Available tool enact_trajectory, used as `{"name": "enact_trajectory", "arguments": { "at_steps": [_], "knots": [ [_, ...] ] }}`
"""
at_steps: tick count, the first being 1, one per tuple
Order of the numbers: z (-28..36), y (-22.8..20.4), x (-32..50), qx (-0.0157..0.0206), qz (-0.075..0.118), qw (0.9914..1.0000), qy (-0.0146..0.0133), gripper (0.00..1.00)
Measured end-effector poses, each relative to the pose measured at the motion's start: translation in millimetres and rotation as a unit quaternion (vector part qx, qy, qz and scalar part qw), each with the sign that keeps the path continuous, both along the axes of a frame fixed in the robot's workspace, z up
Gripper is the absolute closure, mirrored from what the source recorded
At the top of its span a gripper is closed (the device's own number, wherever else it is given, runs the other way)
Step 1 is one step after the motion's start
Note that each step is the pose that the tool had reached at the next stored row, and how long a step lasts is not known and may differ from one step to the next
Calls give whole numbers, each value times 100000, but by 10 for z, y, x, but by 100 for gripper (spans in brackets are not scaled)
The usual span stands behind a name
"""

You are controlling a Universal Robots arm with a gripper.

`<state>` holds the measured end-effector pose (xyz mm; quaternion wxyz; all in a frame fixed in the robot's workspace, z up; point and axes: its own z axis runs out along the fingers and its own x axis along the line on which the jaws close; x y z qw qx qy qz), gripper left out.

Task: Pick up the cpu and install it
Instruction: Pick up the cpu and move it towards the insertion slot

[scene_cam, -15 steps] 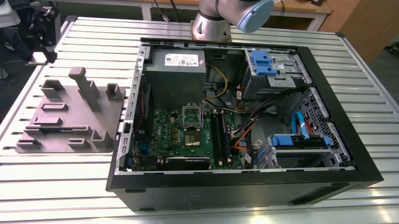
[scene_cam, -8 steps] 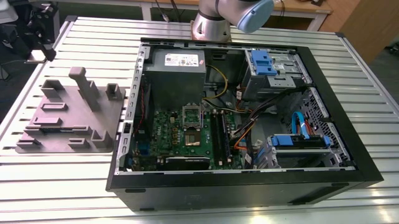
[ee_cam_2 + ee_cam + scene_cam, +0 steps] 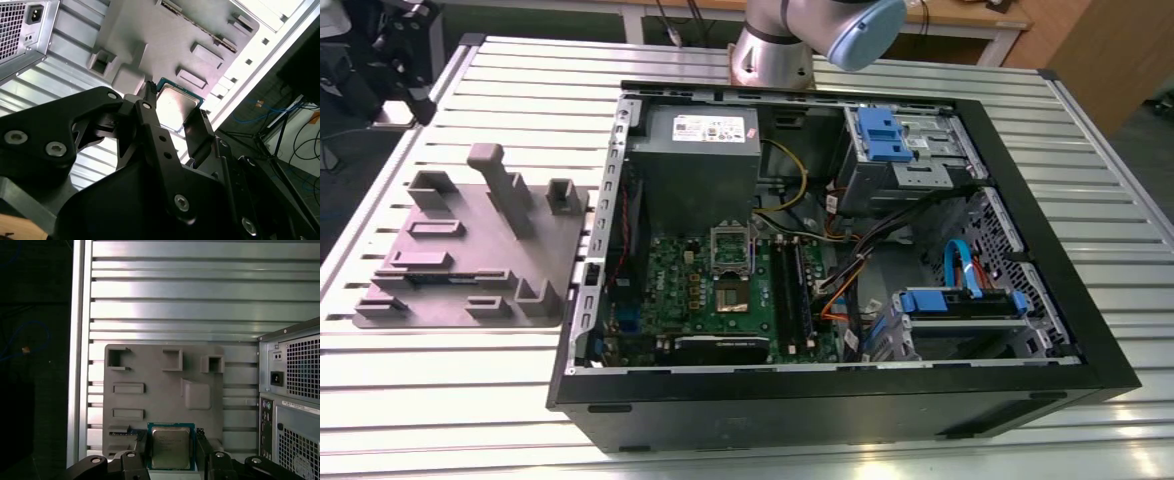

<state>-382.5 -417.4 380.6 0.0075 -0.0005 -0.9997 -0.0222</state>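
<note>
Gripper (image 3: 176,111), black and bolted, has its two slim fingers (image 3: 154,125) clamped on opposite edges of the cpu (image 3: 171,447), a flat square with a dull silvery lid and a thin green rim. In both wrist views the cpu shows against one edge of the grey plate (image 3: 160,390), a matte slab with raised blocks and square pockets. Ribbed aluminium table (image 3: 175,290) stretches open beyond the plate. Just beside the plate stands the black computer case (image 3: 1067,330), its top side open, with a green board (image 3: 720,290) inside.
</note>
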Motion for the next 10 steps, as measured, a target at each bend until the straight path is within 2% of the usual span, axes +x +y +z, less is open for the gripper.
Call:
{"name": "enact_trajectory", "arguments": {
  "at_steps": [6,10],
  "knots": [
    [69,0,0,4,-2,100000,-4,53],
    [71,0,0,5,-1,100000,-9,53]
  ]
}}
